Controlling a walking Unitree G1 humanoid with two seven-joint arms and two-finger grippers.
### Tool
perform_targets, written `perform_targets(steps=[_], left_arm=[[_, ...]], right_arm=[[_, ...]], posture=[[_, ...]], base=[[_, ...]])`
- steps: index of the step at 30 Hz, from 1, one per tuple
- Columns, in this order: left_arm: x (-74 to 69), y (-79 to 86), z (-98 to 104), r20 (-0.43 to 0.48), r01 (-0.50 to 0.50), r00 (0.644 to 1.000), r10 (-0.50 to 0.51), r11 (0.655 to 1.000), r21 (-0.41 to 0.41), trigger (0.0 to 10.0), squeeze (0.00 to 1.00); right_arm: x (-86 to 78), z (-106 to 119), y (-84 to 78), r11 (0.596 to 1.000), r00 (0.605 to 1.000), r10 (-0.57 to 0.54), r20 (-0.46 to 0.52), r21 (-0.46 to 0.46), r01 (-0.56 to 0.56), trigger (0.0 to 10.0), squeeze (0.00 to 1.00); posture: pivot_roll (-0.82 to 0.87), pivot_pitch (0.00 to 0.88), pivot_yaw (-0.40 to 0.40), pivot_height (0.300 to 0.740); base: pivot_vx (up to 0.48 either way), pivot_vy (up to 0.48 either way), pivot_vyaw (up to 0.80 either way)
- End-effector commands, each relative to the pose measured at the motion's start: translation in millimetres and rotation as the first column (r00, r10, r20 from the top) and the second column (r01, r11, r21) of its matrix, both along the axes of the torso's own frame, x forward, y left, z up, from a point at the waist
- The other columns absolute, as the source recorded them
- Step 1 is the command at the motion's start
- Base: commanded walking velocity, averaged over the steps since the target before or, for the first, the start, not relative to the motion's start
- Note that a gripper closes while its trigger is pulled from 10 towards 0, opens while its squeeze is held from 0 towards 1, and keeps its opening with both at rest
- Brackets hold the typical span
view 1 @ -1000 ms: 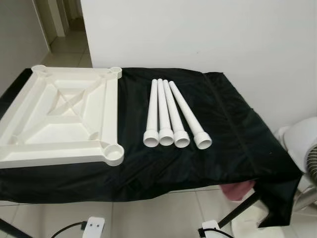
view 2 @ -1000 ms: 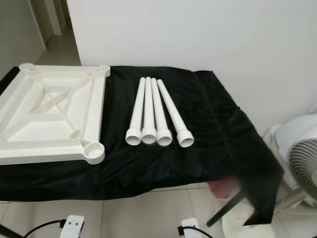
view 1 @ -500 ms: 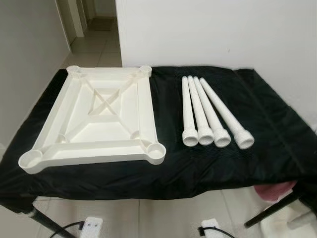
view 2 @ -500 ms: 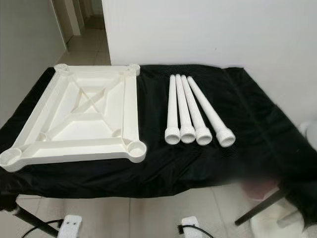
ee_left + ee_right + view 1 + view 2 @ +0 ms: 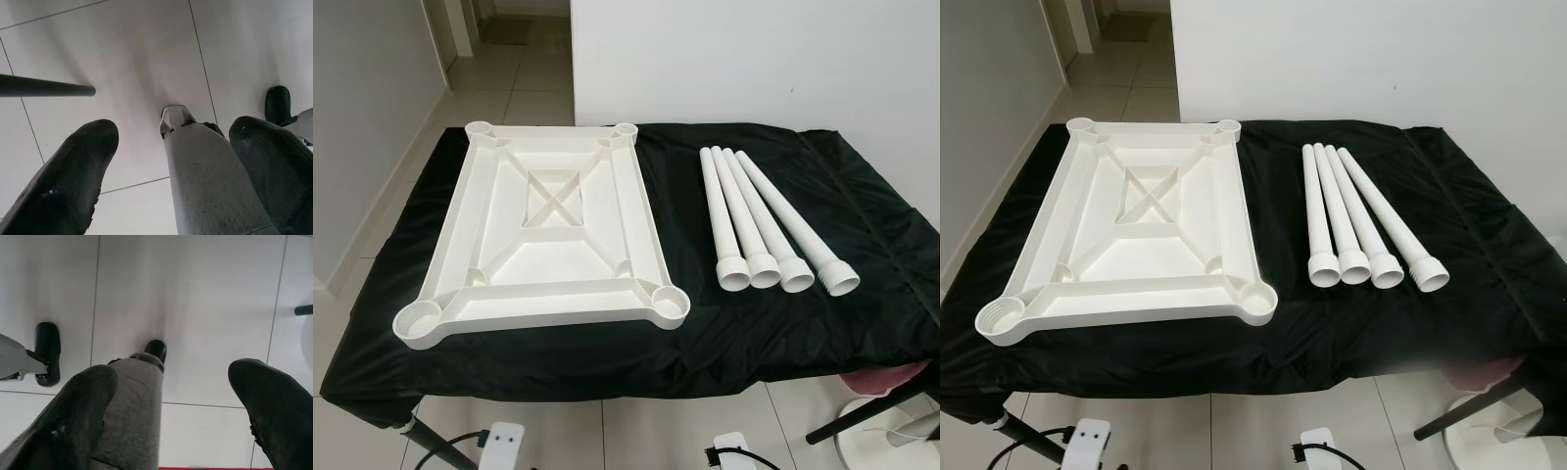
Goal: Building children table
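White plastic tabletop (image 5: 548,235) lies upside down on the left half of the frame, ribs up, a round socket at each corner. It rests on a table (image 5: 773,333) draped in black cloth. Four white legs (image 5: 759,220) lie side by side at centre right, flared ends toward the camera, apart from the tabletop. Both arms hang over the tiled floor (image 5: 122,44): the left gripper (image 5: 173,147) has its fingers spread wide, holding nothing, and the right gripper (image 5: 171,391) is likewise spread wide, holding nothing.
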State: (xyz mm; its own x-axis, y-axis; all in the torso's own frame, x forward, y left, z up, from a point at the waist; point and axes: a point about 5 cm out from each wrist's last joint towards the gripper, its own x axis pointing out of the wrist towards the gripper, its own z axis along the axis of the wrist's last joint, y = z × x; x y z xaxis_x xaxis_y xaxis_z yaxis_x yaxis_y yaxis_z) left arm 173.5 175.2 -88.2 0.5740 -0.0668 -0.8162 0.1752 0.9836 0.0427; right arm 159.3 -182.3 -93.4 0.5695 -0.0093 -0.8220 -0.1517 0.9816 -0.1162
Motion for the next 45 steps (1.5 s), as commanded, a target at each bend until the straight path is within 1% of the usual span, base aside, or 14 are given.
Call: perform_targets(steps=[1,9,10,11,12,13,19,20,21,34,35,37,41,45], left_arm=[[-5.7,-0.2,-2.8,-0.020,0.011,1.000,-0.011,1.000,0.013,10.0,0.00],[-3.8,-0.2,-1.3,-0.004,0.029,1.000,-0.029,1.000,-0.007,10.0,0.00],[-2.2,3.6,0.2,0.008,0.038,0.999,-0.037,0.999,-0.011,10.0,0.00],[-1.0,7.7,1.7,0.020,0.039,0.999,-0.039,0.999,-0.016,10.0,0.38],[-1.0,7.7,1.7,0.020,0.039,0.999,-0.039,0.999,-0.016,10.0,0.38],[-0.6,11.7,2.8,0.029,0.035,0.999,-0.034,0.999,-0.028,10.0,1.00],[0.6,15.5,5.2,0.056,0.109,0.992,-0.109,0.994,0.011,10.0,1.00],[2.3,14.7,6.5,0.071,0.130,0.989,-0.131,0.991,0.007,10.0,0.00],[3.9,13.7,7.9,0.085,0.144,0.986,-0.142,0.990,-0.011,10.0,0.00],[11.6,20.6,27.8,0.241,0.401,0.900,-0.362,0.906,-0.136,10.0,0.00],[7.0,19.3,30.9,0.255,0.499,0.857,-0.448,0.846,-0.189,10.0,0.00],[1.6,20.4,32.8,0.245,0.571,0.818,-0.521,0.787,-0.233,10.0,0.00],[-4.1,24.7,36.5,0.226,0.666,0.746,-0.626,0.704,-0.248,10.0,0.00],[-5.5,27.4,40.2,0.226,0.708,0.706,-0.671,0.661,-0.249,10.0,0.00]], right_arm=[[-5.5,-1.9,-3.6,1.000,1.000,0.000,-0.019,-0.007,0.000,10.0,0.00],[-6.3,-1.7,-6.1,1.000,1.000,-0.010,-0.014,0.000,0.010,10.0,0.00],[-5.5,-0.5,-9.8,1.000,1.000,-0.024,-0.001,0.009,0.024,10.0,1.00],[-4.8,0.5,-12.8,0.998,0.999,-0.043,0.009,0.036,0.042,10.0,1.00],[-4.8,0.5,-12.8,0.998,0.999,-0.043,0.009,0.036,0.042,10.0,1.00],[-3.6,1.9,-15.9,0.998,0.999,-0.045,0.023,0.037,0.044,10.0,1.00],[3.8,7.1,-19.7,1.000,0.997,-0.003,0.080,0.016,0.002,10.0,1.00],[7.4,9.1,-18.4,0.999,0.995,-0.004,0.099,0.049,-0.001,10.0,0.88],[11.4,11.6,-17.1,0.997,0.992,0.002,0.123,0.078,-0.012,10.0,0.00],[35.4,39.8,-15.4,0.937,0.896,0.258,0.361,0.134,-0.323,10.0,0.00],[38.6,48.6,-18.3,0.894,0.843,0.354,0.404,0.119,-0.432,10.0,0.00],[36.8,52.2,-19.4,0.847,0.805,0.430,0.408,0.128,-0.517,10.0,0.00],[30.3,55.4,-21.3,0.754,0.737,0.551,0.392,0.144,-0.640,10.0,0.00],[26.7,57.6,-22.4,0.696,0.688,0.615,0.384,0.144,-0.703,10.0,0.00]], posture=[[-0.04,0.000,0.000,0.740],[-0.04,0.000,-0.011,0.740],[-0.03,0.000,-0.015,0.740],[-0.03,0.000,-0.016,0.740],[-0.03,0.000,-0.016,0.740],[-0.03,0.000,-0.018,0.740],[-0.03,0.000,-0.016,0.740],[-0.03,0.003,-0.013,0.740],[-0.03,0.011,-0.014,0.740],[-0.03,0.051,-0.002,0.740],[-0.03,0.059,0.002,0.740],[-0.03,0.061,0.004,0.740],[-0.03,0.063,0.002,0.740],[-0.04,0.065,0.002,0.740]], base=[[0.000,0.000,0.00],[0.000,0.000,0.00],[0.000,0.000,0.00],[0.000,0.000,0.00],[0.000,0.000,0.00],[0.000,0.000,0.00],[0.000,0.000,0.00],[0.000,0.000,0.00],[0.000,0.000,0.00],[0.000,0.000,0.00],[0.000,0.000,0.00],[0.000,0.000,0.00],[0.000,0.000,0.00],[0.000,0.000,0.00]])
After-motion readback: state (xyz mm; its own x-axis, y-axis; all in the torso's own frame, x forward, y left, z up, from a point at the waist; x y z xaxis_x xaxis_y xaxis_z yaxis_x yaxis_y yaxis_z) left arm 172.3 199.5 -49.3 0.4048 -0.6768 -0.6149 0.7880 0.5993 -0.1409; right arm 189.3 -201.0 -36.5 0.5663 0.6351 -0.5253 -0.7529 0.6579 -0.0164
